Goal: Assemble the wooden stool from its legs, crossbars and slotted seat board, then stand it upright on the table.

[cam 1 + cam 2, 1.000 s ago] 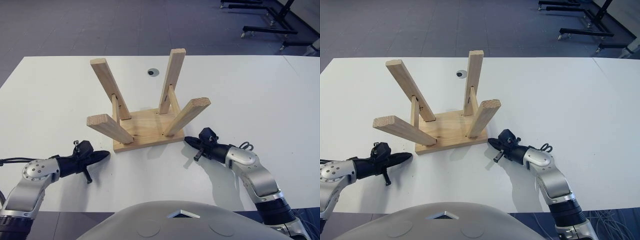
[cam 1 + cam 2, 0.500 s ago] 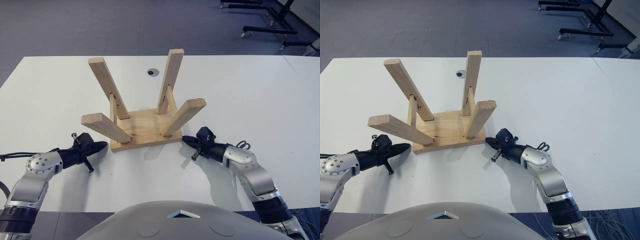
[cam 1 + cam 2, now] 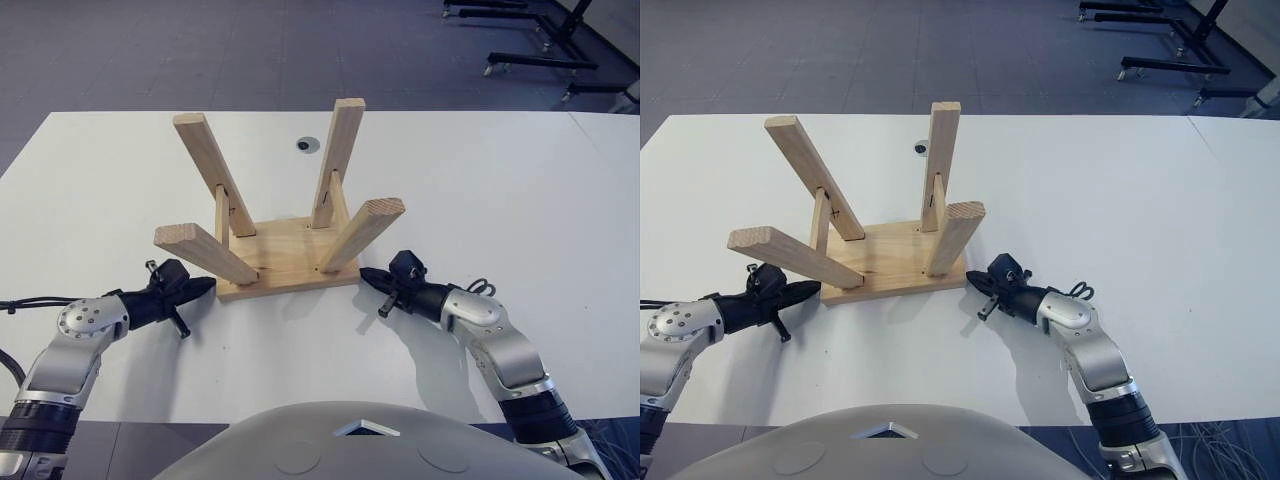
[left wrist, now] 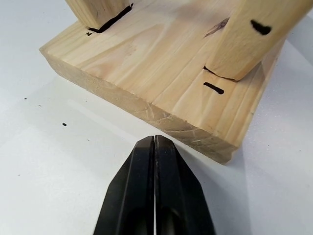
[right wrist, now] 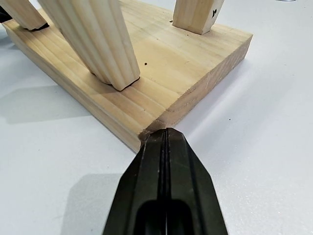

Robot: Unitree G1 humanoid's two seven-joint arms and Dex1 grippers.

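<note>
The wooden stool point(image 3: 285, 255) lies upside down on the white table point(image 3: 520, 190), seat board flat and several legs point(image 3: 211, 170) splayed upward, with crossbars between them. My left gripper point(image 3: 207, 286) is shut, its tip just short of the seat board's near-left corner point(image 4: 222, 154), with a small gap. My right gripper point(image 3: 365, 274) is shut too, its tip touching the board's near-right corner point(image 5: 146, 131). Black marks sit by the leg slots point(image 4: 213, 87).
A round grommet hole point(image 3: 306, 145) lies in the table behind the stool. Wheeled stand bases point(image 3: 540, 55) stand on the floor beyond the far right. Open table spreads to the right point(image 3: 520, 190) and along the near edge.
Both grippers have closed in on the seat board from either side. The stool has slid a little to the left, the right gripper following against its corner.
</note>
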